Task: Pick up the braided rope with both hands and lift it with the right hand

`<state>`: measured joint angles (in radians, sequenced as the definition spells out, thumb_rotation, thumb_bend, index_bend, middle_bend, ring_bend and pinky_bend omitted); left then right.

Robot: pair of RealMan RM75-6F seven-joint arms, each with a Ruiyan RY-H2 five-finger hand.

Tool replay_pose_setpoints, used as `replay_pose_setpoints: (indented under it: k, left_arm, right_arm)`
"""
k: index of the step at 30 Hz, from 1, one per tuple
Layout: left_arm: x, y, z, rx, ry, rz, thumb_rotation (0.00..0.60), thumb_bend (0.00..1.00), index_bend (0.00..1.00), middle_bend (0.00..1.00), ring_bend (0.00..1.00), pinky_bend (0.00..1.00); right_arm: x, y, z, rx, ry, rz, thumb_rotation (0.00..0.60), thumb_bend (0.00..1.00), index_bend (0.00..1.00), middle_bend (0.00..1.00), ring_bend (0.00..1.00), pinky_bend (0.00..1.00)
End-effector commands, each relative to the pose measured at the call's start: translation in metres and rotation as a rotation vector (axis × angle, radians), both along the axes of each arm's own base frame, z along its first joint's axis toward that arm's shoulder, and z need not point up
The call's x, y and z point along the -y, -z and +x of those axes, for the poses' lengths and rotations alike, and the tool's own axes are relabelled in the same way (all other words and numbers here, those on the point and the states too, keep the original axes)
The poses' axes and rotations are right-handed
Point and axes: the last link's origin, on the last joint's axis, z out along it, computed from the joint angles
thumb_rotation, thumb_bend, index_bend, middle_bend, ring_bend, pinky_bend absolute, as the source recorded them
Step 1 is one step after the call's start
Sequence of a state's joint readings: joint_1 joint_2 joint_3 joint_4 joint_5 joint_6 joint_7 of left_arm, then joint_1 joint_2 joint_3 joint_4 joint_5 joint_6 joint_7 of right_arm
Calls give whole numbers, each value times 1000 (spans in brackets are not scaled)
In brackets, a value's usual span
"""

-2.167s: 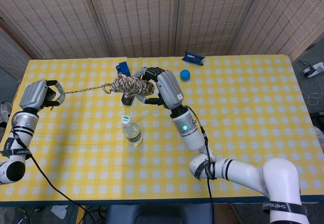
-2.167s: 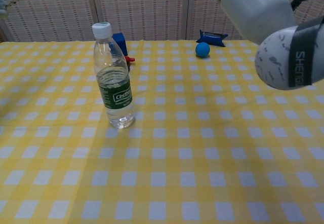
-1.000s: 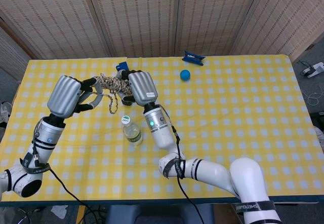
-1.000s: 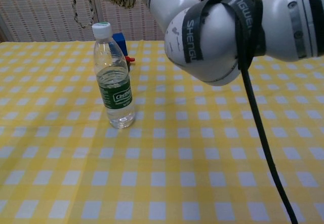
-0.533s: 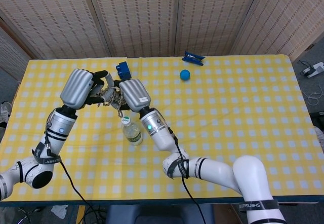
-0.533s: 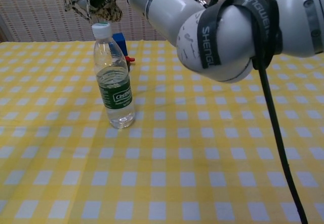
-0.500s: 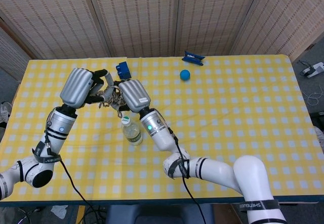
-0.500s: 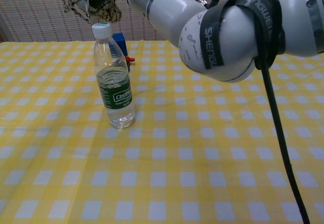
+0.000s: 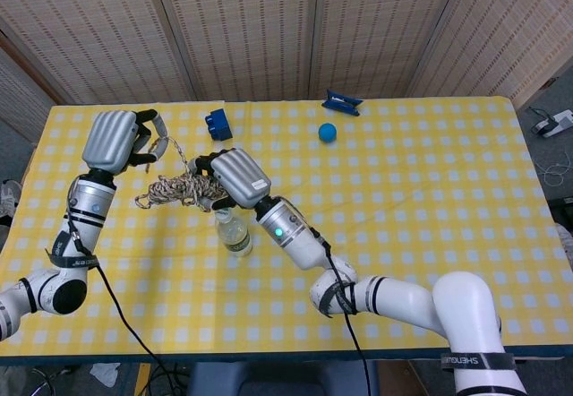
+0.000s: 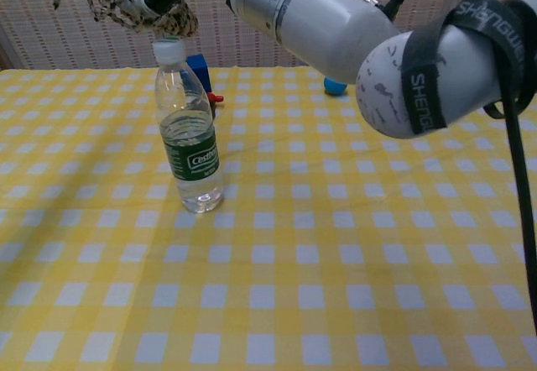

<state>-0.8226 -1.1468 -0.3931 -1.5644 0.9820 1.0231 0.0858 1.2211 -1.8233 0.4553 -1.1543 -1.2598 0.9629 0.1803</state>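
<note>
The water bottle (image 9: 234,232) stands upright just under the right hand (image 9: 235,177) and its bundled braided rope (image 9: 179,187), blocking any drop. The blue block (image 9: 217,124), blue ball (image 9: 327,132) and blue packet (image 9: 342,102) crowd the far bench (image 9: 430,235) edge; its right half lies open.

Glossy white arms, ribbed silver hands, black cables, green indicator light.

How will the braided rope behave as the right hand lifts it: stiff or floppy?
Likely floppy: the braided rope sags in loose loops from the right hand. Probably light, held clear of the table. A strand runs toward the left hand, so it may tug or snag.
</note>
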Motion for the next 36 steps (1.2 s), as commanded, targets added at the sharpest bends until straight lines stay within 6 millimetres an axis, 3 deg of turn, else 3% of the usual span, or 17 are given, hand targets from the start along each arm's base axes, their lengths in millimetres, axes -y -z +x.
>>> replay_pose_setpoints:
  k: [1, 18, 36]
  left_arm:
    - [-2, 0, -19, -18, -76, -21, 600, 396, 741, 1000, 993, 1000]
    - [22, 5, -74, -83, -213, -111, 600, 397, 741, 1000, 993, 1000]
    - [44, 8, -96, -144, -235, -147, 600, 396, 735, 1000, 981, 1000]
  right_arm:
    - [-3, -7, -6, 41, -17, -11, 600, 357, 815, 688, 512, 492]
    - [-1, -33, -26, 212, 3, -81, 600, 357, 821, 693, 521, 492]
    - [4, -34, -32, 230, 42, -117, 600, 356, 826, 696, 521, 492]
